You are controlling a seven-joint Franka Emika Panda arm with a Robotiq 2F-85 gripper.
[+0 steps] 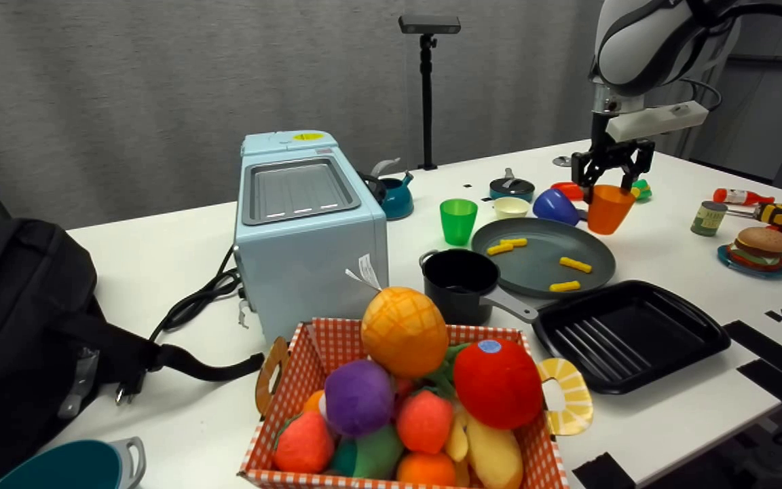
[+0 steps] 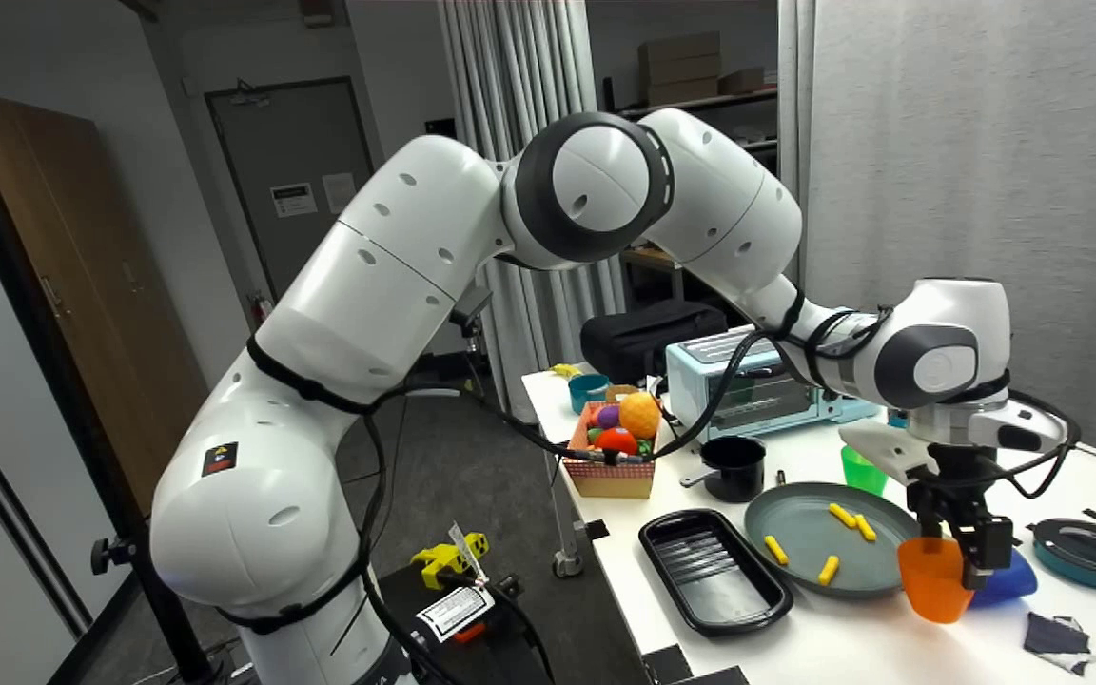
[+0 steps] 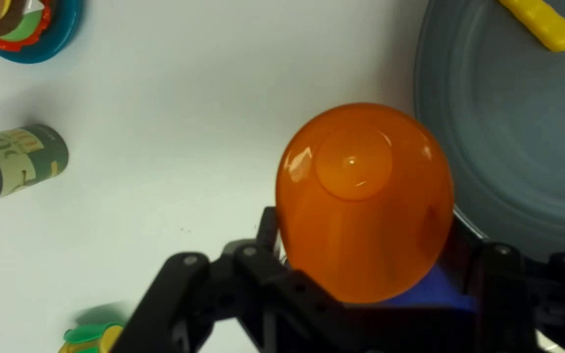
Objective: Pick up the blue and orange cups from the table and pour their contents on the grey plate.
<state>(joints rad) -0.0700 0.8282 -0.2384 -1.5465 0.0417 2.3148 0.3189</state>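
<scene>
The fingers grip the orange cup by opposite sides, its wide end upward; the contact faces are lost in shadow and blur, and whether the base touches the bench cannot be told. The blue cup is tilted just beside the fingers, its manner of resting unclear; in an exterior view it is partly covered by them and by the orange cup, and in the wrist view only a blue patch shows past the orange wall. The grey plate lies near the fingers, on their right in the wrist view, where the frame edge cuts it off. Four yellow bits lie on the plate in both exterior views; the wrist view includes one, cropped at the top. The green cup, left of the fingers in an exterior view, is partly masked elsewhere by a white block at the wrist. To the fingers' left in the wrist view, the can and toy burger are cropped; a green-and-yellow object at the lower edge cannot be identified.
</scene>
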